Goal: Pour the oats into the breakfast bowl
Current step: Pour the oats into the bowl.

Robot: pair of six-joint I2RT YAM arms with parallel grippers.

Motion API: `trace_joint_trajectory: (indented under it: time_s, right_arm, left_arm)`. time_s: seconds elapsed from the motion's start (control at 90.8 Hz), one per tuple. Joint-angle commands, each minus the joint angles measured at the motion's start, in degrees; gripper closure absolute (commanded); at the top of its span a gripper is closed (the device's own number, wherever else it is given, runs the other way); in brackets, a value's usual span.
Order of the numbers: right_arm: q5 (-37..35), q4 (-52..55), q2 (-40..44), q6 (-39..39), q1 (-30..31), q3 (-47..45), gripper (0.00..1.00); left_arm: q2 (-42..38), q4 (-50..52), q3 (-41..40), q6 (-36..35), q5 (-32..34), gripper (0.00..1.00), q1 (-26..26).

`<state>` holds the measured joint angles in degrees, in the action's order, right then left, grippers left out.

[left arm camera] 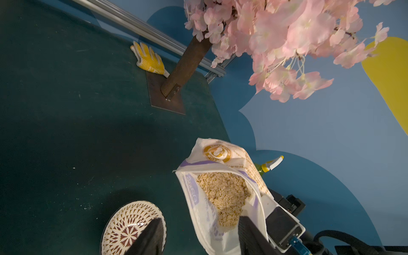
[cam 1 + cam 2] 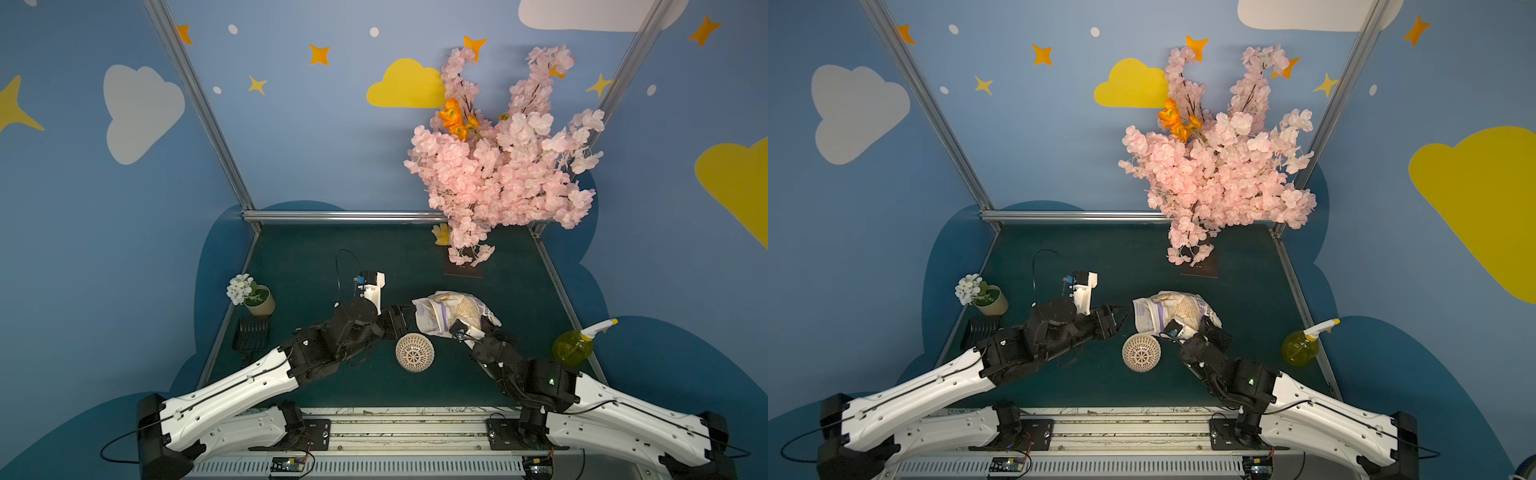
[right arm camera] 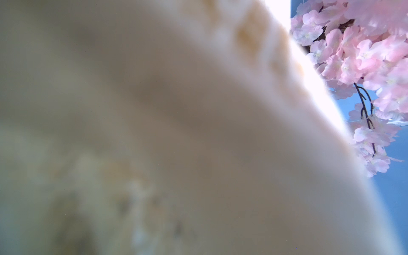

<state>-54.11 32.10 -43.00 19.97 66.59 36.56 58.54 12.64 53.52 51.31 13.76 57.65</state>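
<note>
Tipping the oats bag (image 2: 451, 309) toward the breakfast bowl (image 2: 414, 352).
My right tool (image 2: 461, 326) pinches the raised bag; my left tool (image 2: 409, 316) stands spread at its open mouth. I centre the mouth over the bowl, which sits just beside it, then tilt slowly.

Blue walls (image 2: 311, 145) with painted clouds (image 2: 405, 85) and stars (image 2: 319, 55), dark green tabletop (image 2: 415, 257), dim light.
</note>
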Motion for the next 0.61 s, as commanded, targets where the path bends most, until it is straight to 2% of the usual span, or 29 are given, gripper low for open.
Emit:
trace_joint_trajectory:
  time_s: [0.0, 0.253, 0.595]
  right_arm:
    - [-7.1, -4.86, -0.13, -1.73, 0.39, 2.77, 1.0]
    - [-8.91, -5.58, -4.29, -2.39, 0.43, 0.92, 1.0]
    - [-11.19, -4.64, -11.0, 0.72, 0.35, 1.57, 1.0]
  left_arm:
    - [0.12, -3.57, -0.76, 2.17, -1.54, 0.39, -0.16]
    - [-0.02, -4.32, -2.95, 3.33, -1.63, 0.32, -0.16]
    - [1.72, -4.8, -3.26, 4.44, -1.98, 0.3, -0.19]
